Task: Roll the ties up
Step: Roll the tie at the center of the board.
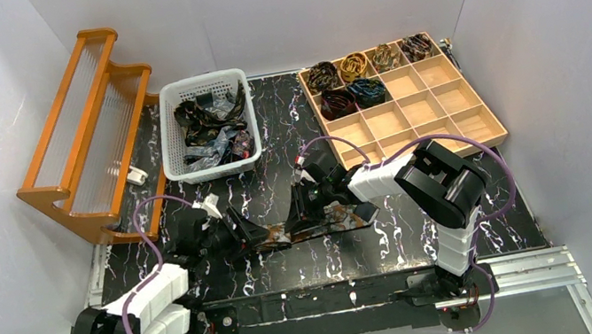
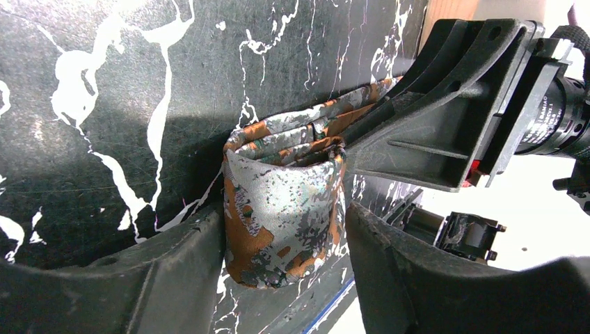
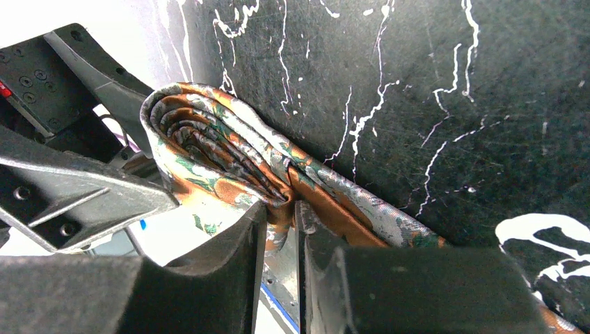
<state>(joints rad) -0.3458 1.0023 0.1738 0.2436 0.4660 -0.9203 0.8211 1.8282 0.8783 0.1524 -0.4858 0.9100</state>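
Rust-brown tie [image 2: 278,209] with grey mottling, partly rolled, near the front middle of the black marbled table [image 1: 410,230]. The left gripper [image 2: 284,240] holds the upright coil, its two fingers [image 2: 174,271] set moderately apart and pressing the roll from either side. The right gripper [image 3: 280,223] is almost closed, pinching the flat strip just where it leaves the coil; the unrolled tail [image 1: 341,218] lies along the table toward the robot's right. In the top view both grippers crowd over the roll and partly hide it — some of it shows between the fingertips, as does the tail. In the left wrist view the right gripper covers the far side of the coil. Behind, well apart from the work: a white basket [image 1: 174,141] of loose ties [image 1: 210,127], a wooden compartment tray [image 1: 452,97] with six rolled ties [image 1: 353,66] in its back-left cells, and a wooden rack [image 1: 77,139] at far left.
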